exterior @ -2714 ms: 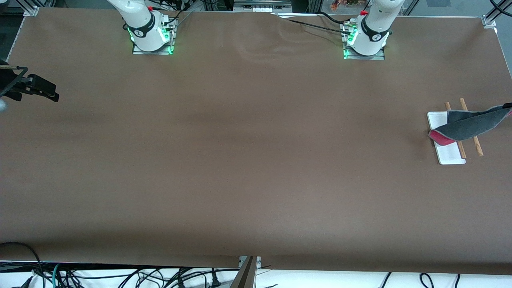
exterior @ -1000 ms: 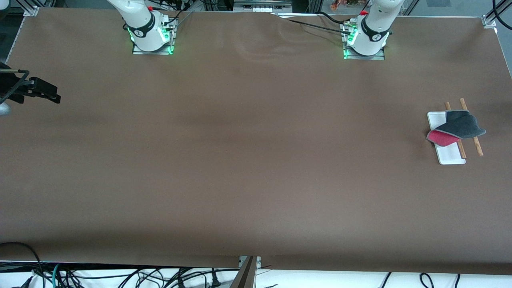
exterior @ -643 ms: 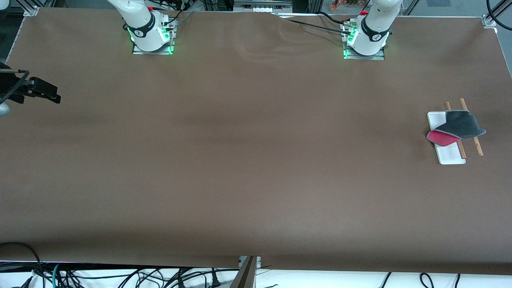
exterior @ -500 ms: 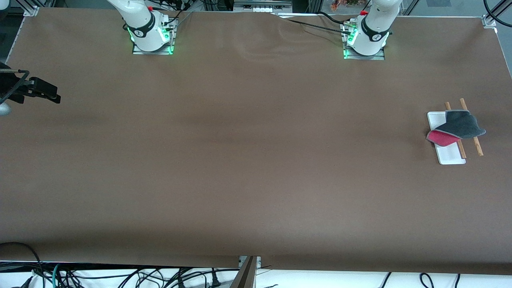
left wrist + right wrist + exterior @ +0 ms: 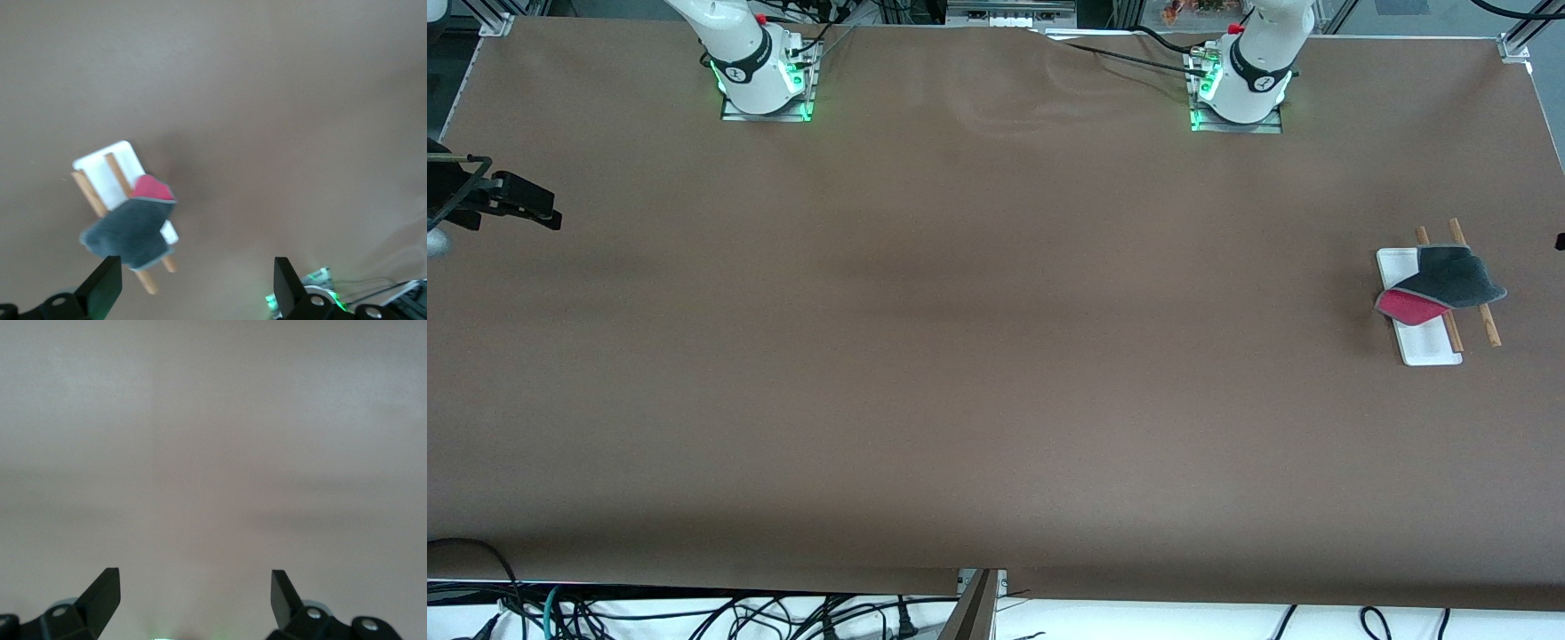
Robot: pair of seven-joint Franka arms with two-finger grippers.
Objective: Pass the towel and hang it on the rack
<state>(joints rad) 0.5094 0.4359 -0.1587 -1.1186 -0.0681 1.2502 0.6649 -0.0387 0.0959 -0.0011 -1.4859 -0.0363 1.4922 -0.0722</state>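
Observation:
The dark grey towel (image 5: pixel 1449 280) lies draped across the two brown rods of the rack (image 5: pixel 1427 347), near the left arm's end of the table. Its pink-red reverse (image 5: pixel 1405 307) folds out over the white base. The left wrist view shows the towel (image 5: pixel 130 233) and the rack (image 5: pixel 103 170) well below my left gripper (image 5: pixel 197 290), which is open, empty and apart from them. My right gripper (image 5: pixel 534 206) waits over the right arm's end of the table. It is open and empty in the right wrist view (image 5: pixel 193 600), with only bare table under it.
The brown table cover (image 5: pixel 996 356) is bare apart from the rack. The arm bases (image 5: pixel 765 80) stand along the edge farthest from the front camera. Cables hang below the table's near edge.
Earlier my left gripper held the towel stretched over the rack. It has let go and drawn away. The towel has settled onto the rods. The right arm has not moved.

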